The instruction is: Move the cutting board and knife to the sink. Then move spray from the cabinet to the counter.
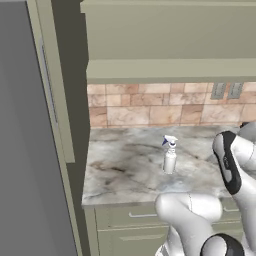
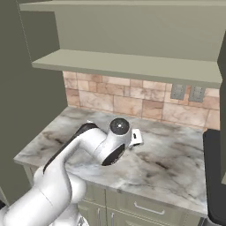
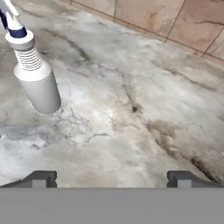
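Observation:
The spray (image 1: pixel 170 156), a slim white bottle with a white-and-blue trigger nozzle, stands upright on the marble counter (image 1: pixel 125 172). In the hand view the spray (image 3: pixel 36 76) is at the upper left, apart from my gripper (image 3: pixel 113 178), which is open with nothing between its fingertips (image 3: pixel 43 178). The hand looks down over bare counter (image 3: pixel 140 113) to the right of the bottle. The open sage-green cabinet (image 1: pixel 170 70) hangs above, its shelf (image 2: pixel 132 64) bare. My arm hides the bottle in the right base view. The cutting board, knife and sink are out of view.
A tall grey fridge (image 1: pixel 30 150) walls off the left. A tiled backsplash with two outlets (image 2: pixel 187 92) runs behind the counter (image 2: pixel 172 154). The black stovetop (image 2: pixel 216 176) borders the counter on the right. Green drawers (image 1: pixel 130 216) sit below the front edge.

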